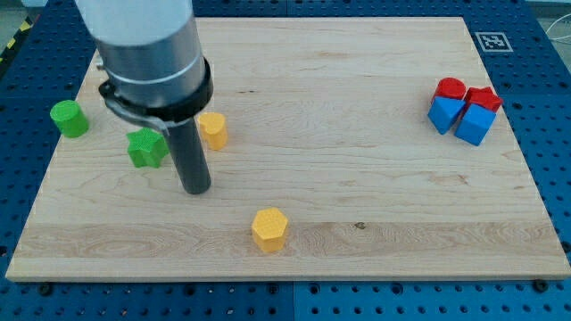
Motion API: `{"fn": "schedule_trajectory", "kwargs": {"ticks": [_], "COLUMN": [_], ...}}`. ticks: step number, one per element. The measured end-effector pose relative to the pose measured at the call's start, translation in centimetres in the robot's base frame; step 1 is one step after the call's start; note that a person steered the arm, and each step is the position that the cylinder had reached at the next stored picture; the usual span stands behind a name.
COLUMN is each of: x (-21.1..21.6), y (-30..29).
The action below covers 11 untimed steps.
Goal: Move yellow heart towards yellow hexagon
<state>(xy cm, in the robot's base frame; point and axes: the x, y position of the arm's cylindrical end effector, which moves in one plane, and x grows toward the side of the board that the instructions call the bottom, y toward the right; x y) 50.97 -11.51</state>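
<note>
The bench [357, 116] is a pale wooden board. On it, at the view's left, lie a green cylinder [69, 119], a green star [146, 148] and a yellow heart [213, 130]. A yellow hexagon [268, 229] sits near the bottom. Two red [451, 88] [484, 98] and two blue blocks [443, 113] [474, 124] cluster at the right.

The pale wooden board [357, 178] shows fine lengthwise grain with a smooth, lightly satin finish. Around it lies a blue metal-looking perforated table surface [553, 134], evenly matt. The yellow plastic hexagon block [268, 229] and yellow plastic heart block [212, 129] look smooth and matt, as do the green plastic cylinder block [69, 118] and green plastic star block [146, 148]. The red and blue plastic blocks [464, 109] share that dull finish. The dark matt rod [190, 160] hangs from a grey, faintly sheened cylindrical housing [147, 45].
</note>
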Motion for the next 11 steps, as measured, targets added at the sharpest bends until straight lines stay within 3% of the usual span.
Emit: {"fn": "schedule_trajectory", "kwargs": {"ticks": [3, 5, 9, 11], "x": [-9.1, -11.2, 1.8, -0.4], "y": [-1.3, -1.4, 5.0, 2.9]}}
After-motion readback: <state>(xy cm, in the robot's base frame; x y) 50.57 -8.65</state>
